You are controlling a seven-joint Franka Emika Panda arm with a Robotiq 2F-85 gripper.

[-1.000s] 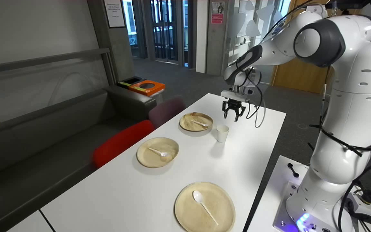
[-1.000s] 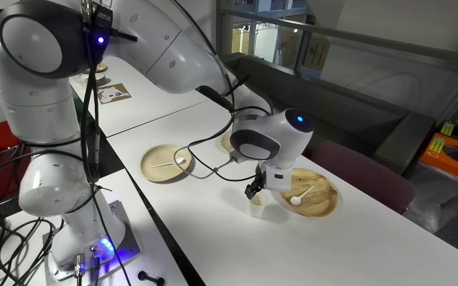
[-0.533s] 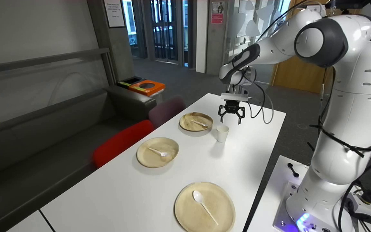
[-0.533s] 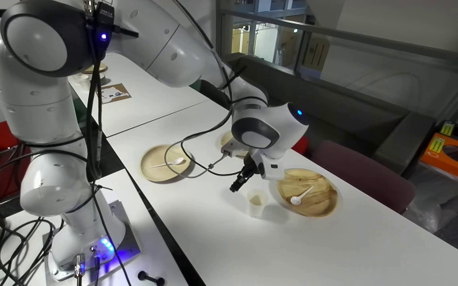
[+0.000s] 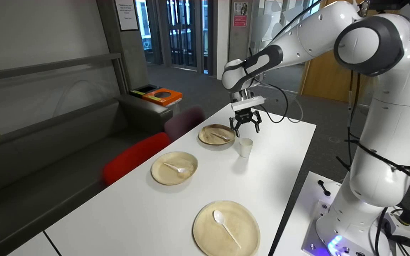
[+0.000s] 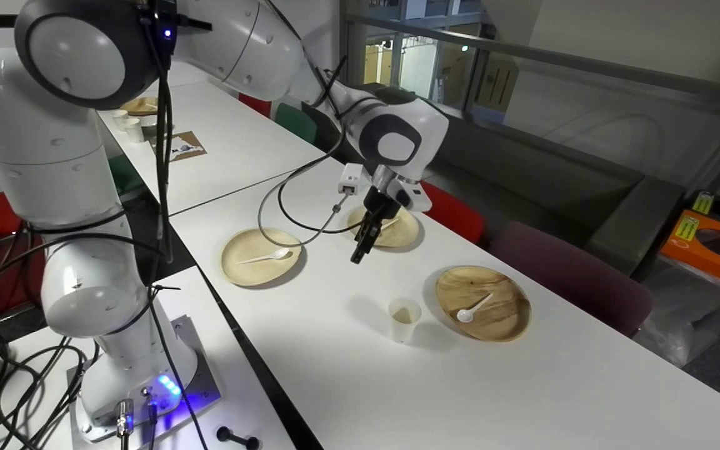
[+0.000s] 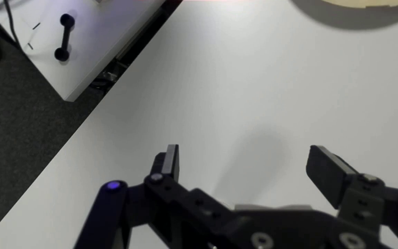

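the tool (image 5: 247,132) hangs above the desk (image 6: 535,400), its fingers (image 7: 324,173) spread wide, with desk and a soft shadow (image 7: 256,162) between them in the wrist view. the cup (image 6: 404,322) stands upright on the desk, near the tool but not touching it, just beside a grained plate (image 6: 505,306) with a spoon (image 6: 474,307) in it. two paler plates (image 5: 206,231) lie farther along, in both exterior views, each bearing a spoon.

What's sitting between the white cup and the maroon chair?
The brown-grained plate, with a white spoon on it, lies between the cup and the maroon chair in both exterior views.
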